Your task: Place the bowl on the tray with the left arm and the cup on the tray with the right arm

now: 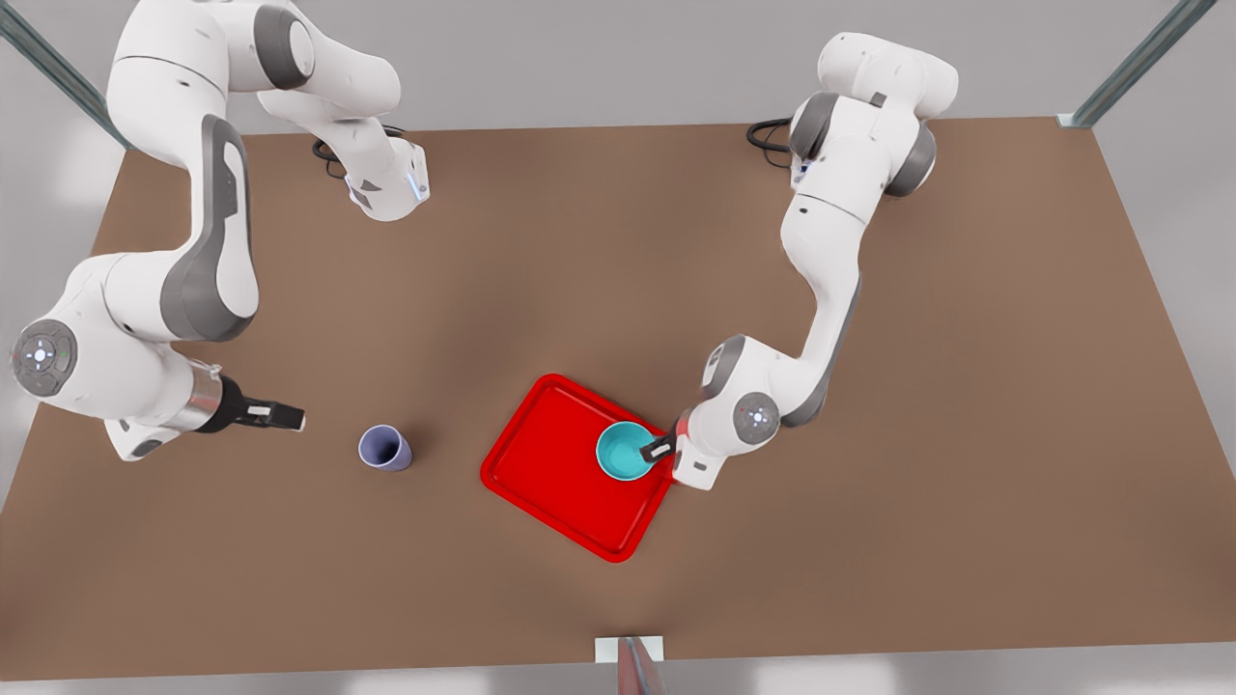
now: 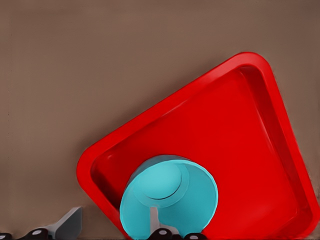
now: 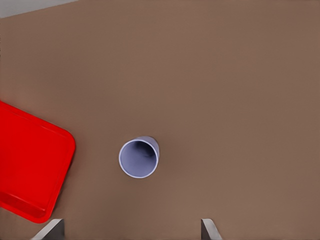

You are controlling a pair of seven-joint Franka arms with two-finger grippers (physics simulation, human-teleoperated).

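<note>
the left pincer point(image 1: 660, 448) is open around the rim of the bowl point(image 1: 624, 451), which sits on the tray point(image 1: 550, 463). the right pincer point(image 1: 290, 417) hangs wide open near the cup point(image 1: 384, 449), upright on the table point(image 1: 579, 270) beside the tray.

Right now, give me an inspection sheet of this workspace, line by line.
Surface: brown table.
Job's things: bowl upright on the tray, near its edge; cup upright on the table, off the tray.
Clutter: nothing seen.
Grippers: left gripper open around the bowl's rim, one finger inside; right gripper open, beside the cup, apart from it.
Cables: black loops at both arm bases.
Surroundings: grey floor, metal frame posts at the corners.
</note>
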